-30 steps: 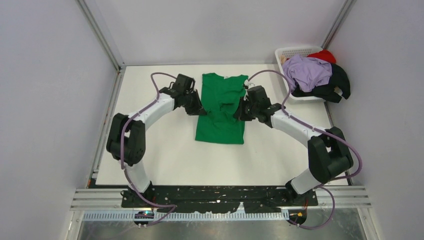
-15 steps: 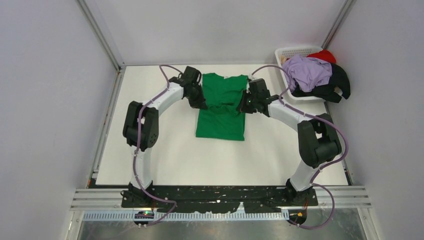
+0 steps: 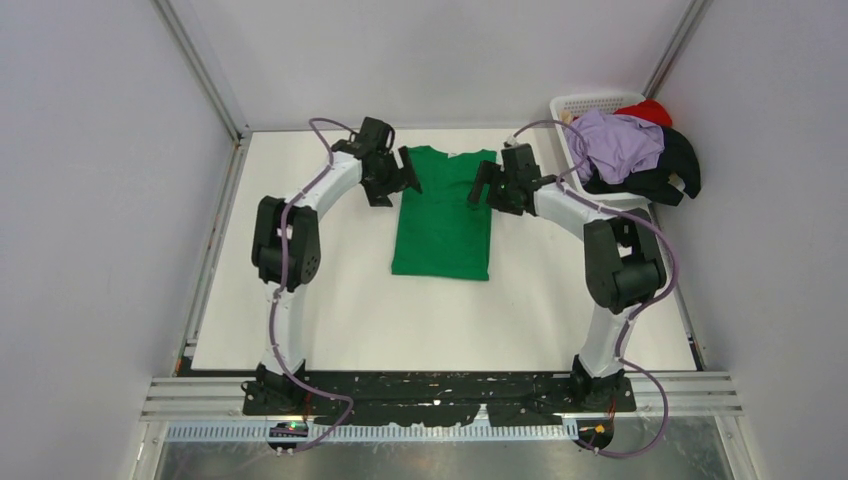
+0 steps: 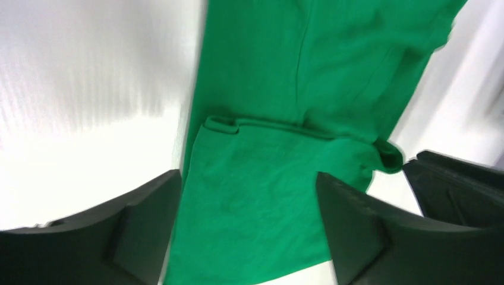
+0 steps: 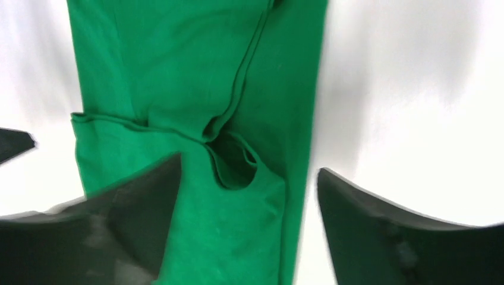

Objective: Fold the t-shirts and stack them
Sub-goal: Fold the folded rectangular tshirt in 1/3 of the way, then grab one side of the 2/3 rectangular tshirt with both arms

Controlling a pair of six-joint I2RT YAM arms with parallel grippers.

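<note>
My left gripper (image 3: 400, 180) and right gripper (image 3: 482, 188), both wide open and empty, flank the far end of the green t-shirt (image 3: 442, 228); its length runs back toward me.

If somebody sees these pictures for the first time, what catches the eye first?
The bright green t-shirt lying flat on the table stands out most. The left gripper and right gripper, both open, flank its far end. In the far right corner a white basket overflows with a lilac shirt, a black shirt and a red shirt.
</note>
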